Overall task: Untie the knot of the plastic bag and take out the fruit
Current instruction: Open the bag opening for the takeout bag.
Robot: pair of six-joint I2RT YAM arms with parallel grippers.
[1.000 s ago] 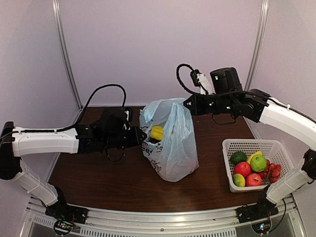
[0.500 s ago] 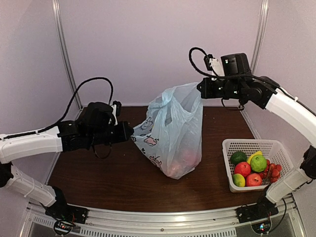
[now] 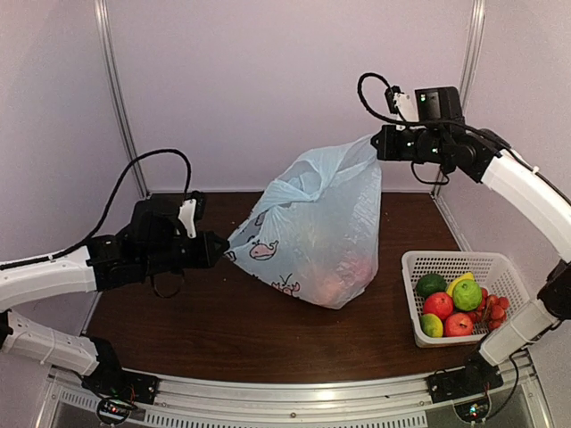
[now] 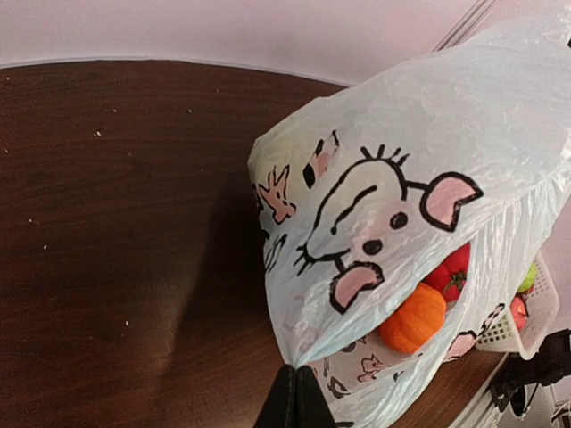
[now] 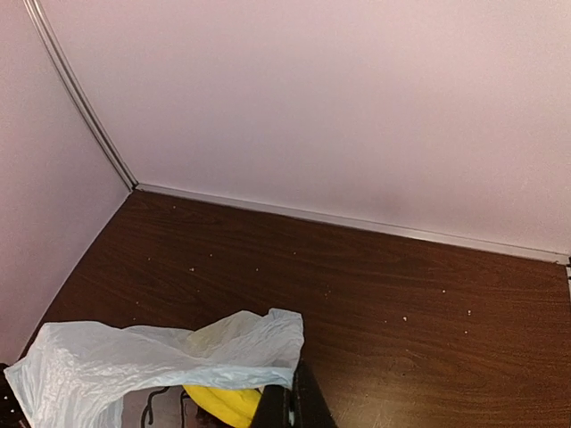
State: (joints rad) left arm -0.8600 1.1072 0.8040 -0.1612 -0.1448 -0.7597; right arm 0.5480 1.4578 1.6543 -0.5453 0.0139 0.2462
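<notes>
Both clamp the plastic bag (image 3: 312, 232): left pincer (image 3: 223, 252) held low, right pincer (image 3: 375, 143) raised high.

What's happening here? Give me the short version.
Both grippers hold the plastic bag: the left gripper pinches its lower left side, the right gripper an upper corner, stretching it between them. The fruit is inside, an orange one showing through the plastic. A white basket of other fruit sits at the right.
</notes>
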